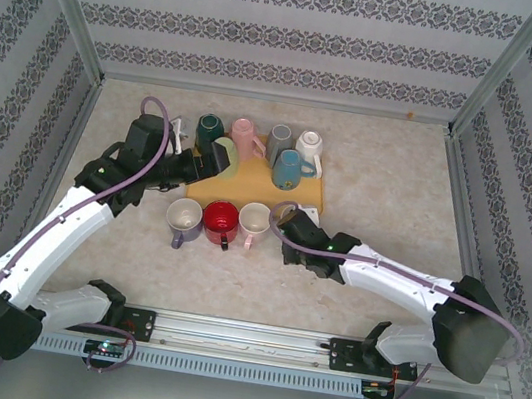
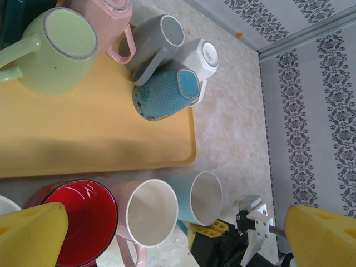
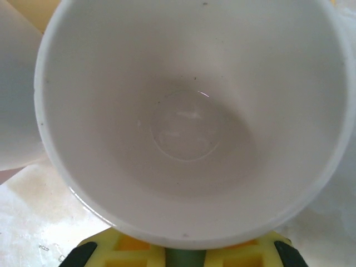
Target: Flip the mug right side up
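Observation:
A light blue mug with a white inside stands mouth up on the table, just in front of the yellow tray. My right gripper is just opening on its handle from the near side. In the right wrist view the mug's bowl is close up, and the handle sits between the yellow pads of the gripper. The left wrist view shows that mug at the right gripper. My left gripper hovers open over the tray's left end, its pads wide apart.
A pale pink mug, a red mug and a purple mug stand mouth up left of the blue one. The tray carries several more mugs, among them a blue dotted one upside down and a light green one.

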You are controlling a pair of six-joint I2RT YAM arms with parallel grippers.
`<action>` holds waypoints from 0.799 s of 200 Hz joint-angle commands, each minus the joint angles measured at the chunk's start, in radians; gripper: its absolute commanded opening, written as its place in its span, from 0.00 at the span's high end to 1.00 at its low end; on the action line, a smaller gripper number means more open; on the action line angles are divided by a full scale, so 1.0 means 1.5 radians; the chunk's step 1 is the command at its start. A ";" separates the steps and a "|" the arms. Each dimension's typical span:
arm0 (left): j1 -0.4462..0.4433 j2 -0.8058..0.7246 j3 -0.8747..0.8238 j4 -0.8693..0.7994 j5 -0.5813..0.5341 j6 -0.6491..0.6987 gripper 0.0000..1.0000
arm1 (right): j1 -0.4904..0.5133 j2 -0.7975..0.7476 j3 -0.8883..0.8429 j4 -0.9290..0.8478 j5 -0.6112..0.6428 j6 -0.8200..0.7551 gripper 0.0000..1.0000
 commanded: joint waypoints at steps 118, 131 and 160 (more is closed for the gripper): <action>0.007 -0.031 -0.017 -0.023 -0.022 0.019 0.00 | 0.034 0.027 0.019 0.013 -0.003 0.030 0.85; 0.006 -0.032 -0.021 -0.021 -0.022 0.017 0.00 | 0.036 0.022 0.020 0.008 -0.002 0.034 0.85; 0.006 -0.036 -0.027 -0.018 -0.024 0.016 0.00 | 0.039 0.022 0.024 -0.003 0.002 0.037 0.82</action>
